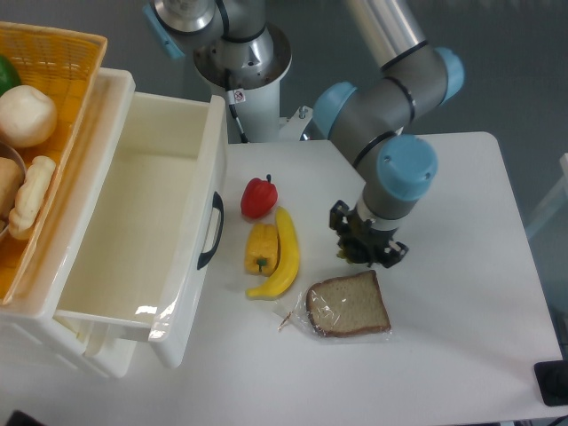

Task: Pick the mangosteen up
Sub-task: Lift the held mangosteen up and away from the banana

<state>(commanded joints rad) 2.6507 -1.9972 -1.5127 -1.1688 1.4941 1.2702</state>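
Observation:
My gripper (366,247) points straight down at the table, just behind the slice of bread. The wrist and the black gripper body cover the spot below it. The mangosteen is almost wholly hidden under the gripper; only a small green speck (341,256) shows at the gripper's left edge, and it may be the leafy cap. The fruit's dark body cannot be told apart from the black fingers. From this view I cannot tell how the jaws stand or whether they touch the fruit.
A red bell pepper (258,197), a yellow pepper (261,248) and a banana (282,256) lie left of the gripper. A wrapped slice of bread (348,305) lies just in front of it. An open white drawer (133,222) and a yellow basket (40,133) of food stand at the left.

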